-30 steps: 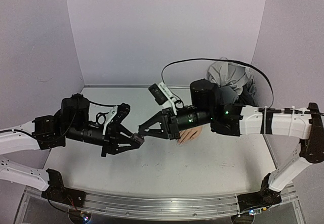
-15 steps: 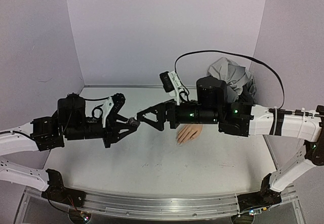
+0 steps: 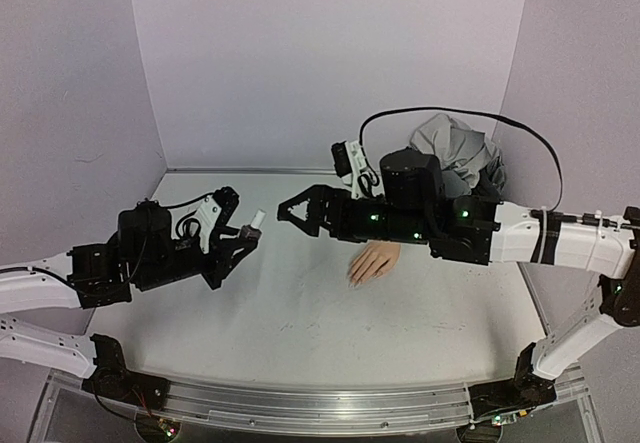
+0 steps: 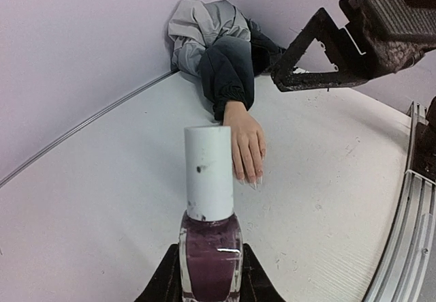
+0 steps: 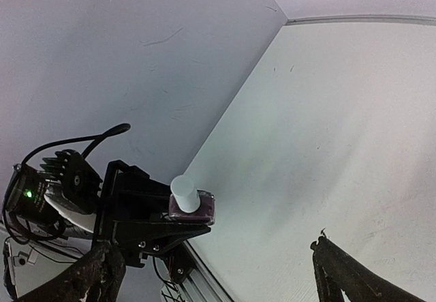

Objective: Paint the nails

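Currently the left gripper (image 3: 240,237) is clamped on the body of a small bottle (image 4: 210,251) of dark maroon liquid, one finger on each side. In the left wrist view the bottle stands upright between them, its white cap (image 4: 208,172) on and pointing away from the wrist. The right gripper (image 3: 298,209) has its jaws wide apart and holds nothing. It hangs above the table (image 3: 300,333) facing the left gripper, the cap near its fingertips with a visible gap between. From the right wrist, the bottle sits beyond and between the spread fingers (image 5: 344,275). The dummy hand (image 3: 375,261) lies palm down on the table, below the right arm and behind the right gripper, well apart from the left gripper. The nails (image 4: 249,179) are at its fingertips, directed toward the left gripper, just past the cap in the left wrist view; they look pale, exact colour hard to tell. A dark sleeve (image 4: 228,77) covers the wrist and runs back into grey cloth (image 4: 201,29) in the corner.
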